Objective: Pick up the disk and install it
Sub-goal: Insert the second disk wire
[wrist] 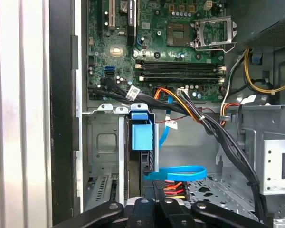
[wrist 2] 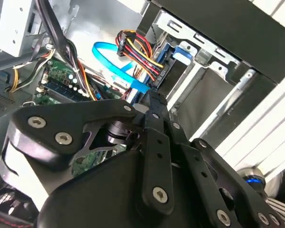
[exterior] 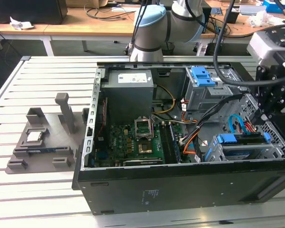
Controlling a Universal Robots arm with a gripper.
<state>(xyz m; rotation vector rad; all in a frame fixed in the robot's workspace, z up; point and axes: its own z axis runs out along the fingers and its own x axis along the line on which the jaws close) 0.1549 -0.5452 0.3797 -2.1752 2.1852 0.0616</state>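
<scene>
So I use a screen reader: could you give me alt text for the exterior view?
An open black computer case lies on a slatted white table, its green motherboard exposed. The robot arm's gripper hangs at the exterior view's right, above blue-railed drive bays.

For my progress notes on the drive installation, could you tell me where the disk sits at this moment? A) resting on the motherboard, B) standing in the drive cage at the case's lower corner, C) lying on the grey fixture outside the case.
B: the disk, with its blue rail, sits in the metal drive cage inside the computer case, at the exterior view's right, with the gripper directly at its end in the first wrist view.
</scene>
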